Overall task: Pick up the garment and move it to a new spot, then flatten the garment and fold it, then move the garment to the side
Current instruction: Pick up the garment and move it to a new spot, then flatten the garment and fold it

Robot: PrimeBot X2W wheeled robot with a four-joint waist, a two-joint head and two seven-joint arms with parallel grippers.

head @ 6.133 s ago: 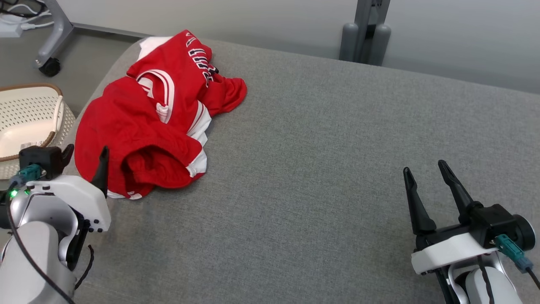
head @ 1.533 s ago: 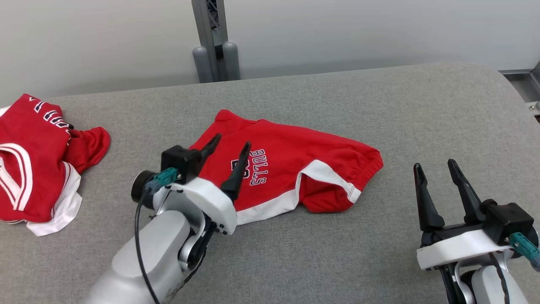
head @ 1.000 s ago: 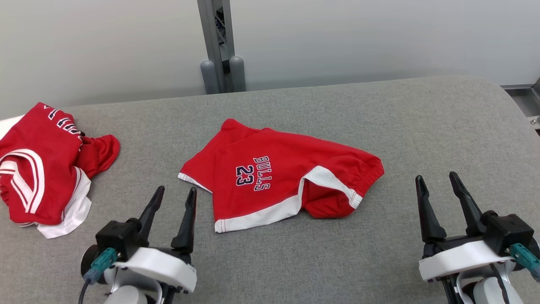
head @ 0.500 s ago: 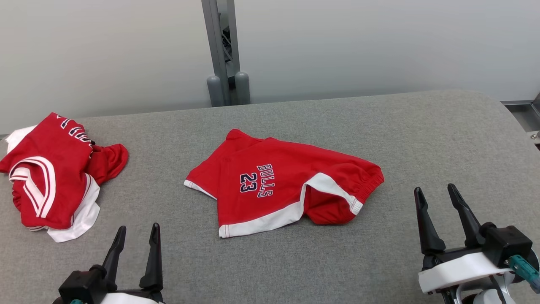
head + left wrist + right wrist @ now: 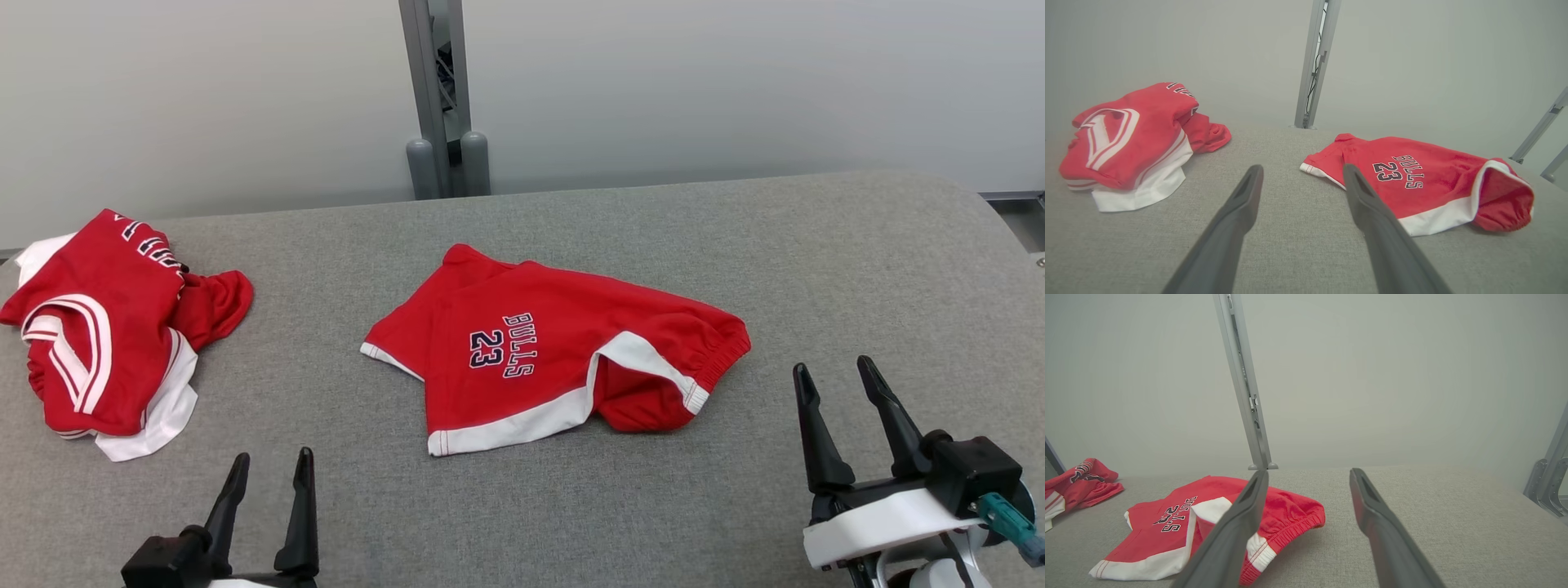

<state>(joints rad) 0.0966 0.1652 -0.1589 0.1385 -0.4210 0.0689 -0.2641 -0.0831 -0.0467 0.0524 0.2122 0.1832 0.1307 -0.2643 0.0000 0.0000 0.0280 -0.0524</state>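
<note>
The garment (image 5: 555, 351), red shorts with white trim and "BULLS 23" print, lies rumpled in the middle of the grey padded table (image 5: 816, 261); one leg is folded under at its right end. It also shows as the red shorts (image 5: 1412, 179) in the left wrist view and the same shorts (image 5: 1180, 526) in the right wrist view. My left gripper (image 5: 273, 467) is open at the lower left, well short of the shorts' hem. Open and empty, my right gripper (image 5: 831, 369) stands at the lower right, just right of the elastic waistband.
A second pile of red and white clothing (image 5: 106, 327) lies at the table's left end, seen too as a heap (image 5: 1131, 139) in the left wrist view. A grey metal post (image 5: 441, 98) stands behind the table against a pale wall.
The left gripper moved away from the shorts in the table's middle to the lower left. The camera view shifted slightly. The right gripper also moved.
</note>
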